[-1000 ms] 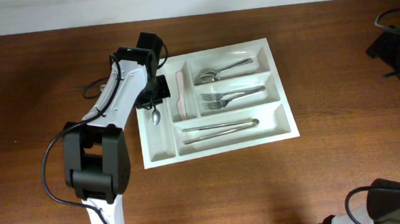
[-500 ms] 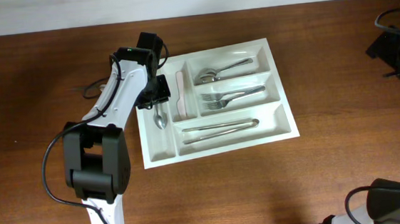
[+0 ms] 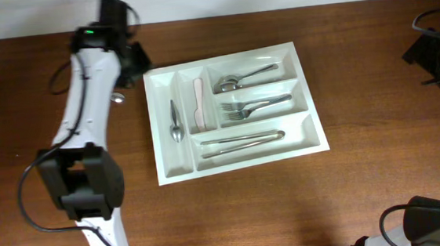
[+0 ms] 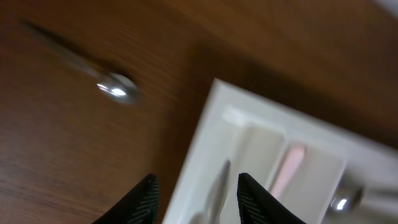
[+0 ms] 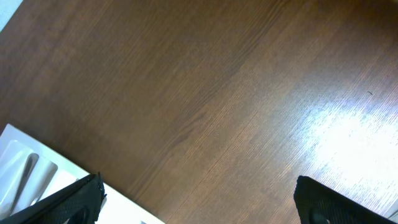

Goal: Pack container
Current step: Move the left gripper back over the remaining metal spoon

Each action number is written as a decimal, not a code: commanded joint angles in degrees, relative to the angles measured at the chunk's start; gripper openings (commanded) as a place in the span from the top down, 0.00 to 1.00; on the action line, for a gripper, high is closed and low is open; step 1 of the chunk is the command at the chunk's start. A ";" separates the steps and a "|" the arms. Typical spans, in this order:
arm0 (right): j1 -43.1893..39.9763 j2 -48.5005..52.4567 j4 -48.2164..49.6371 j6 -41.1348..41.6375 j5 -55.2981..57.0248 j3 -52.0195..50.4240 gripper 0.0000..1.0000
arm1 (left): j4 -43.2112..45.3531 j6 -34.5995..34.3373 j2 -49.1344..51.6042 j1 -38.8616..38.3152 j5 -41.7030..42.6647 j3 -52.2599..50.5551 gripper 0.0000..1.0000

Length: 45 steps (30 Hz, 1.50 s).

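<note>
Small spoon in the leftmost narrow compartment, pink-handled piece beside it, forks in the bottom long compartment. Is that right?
No. The overhead view shows the forks in the middle long compartment of the container, not the bottom one. The small spoon is in the leftmost narrow compartment, the pink-handled piece beside it.

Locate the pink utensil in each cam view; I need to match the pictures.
Overhead: pink utensil sits centre-left, in the second narrow compartment from the left of the white tray.
Left wrist: lower right, blurred, to the right of the left gripper.
Right wrist: not in it; only a tray corner shows at lower left.
Shared landmark: white tray, seen in all three views.
</note>
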 commanded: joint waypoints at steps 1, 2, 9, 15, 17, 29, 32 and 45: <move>-0.11 0.09 0.00 -0.35 0.15 0.24 0.01 | -0.17 -13.03 0.44 4.44 1.51 0.72 0.57; -0.11 0.09 0.00 -0.35 0.13 0.24 0.01 | 0.00 -15.47 0.85 5.11 1.51 0.72 0.57; -0.11 0.09 0.00 -0.35 0.15 0.24 0.01 | 3.89 -24.61 6.03 6.10 -0.22 0.70 0.47; -0.11 0.09 0.00 -0.35 0.13 0.24 0.01 | 9.07 -25.92 12.11 4.90 -0.26 0.70 0.35; -0.11 0.09 0.02 -0.35 0.13 0.24 0.01 | 9.75 -29.33 13.92 4.85 -0.22 0.70 0.35; -0.11 0.09 0.00 -0.35 0.15 0.24 0.01 | 14.58 -37.13 15.89 5.29 -4.02 0.70 0.32; -0.11 0.09 0.00 -0.35 0.13 0.24 0.01 | 14.53 -37.11 15.89 5.60 -6.82 0.68 0.31; -0.11 0.09 0.00 -0.35 0.15 0.24 0.01 | 5.31 -37.83 15.89 11.98 -2.84 0.66 0.26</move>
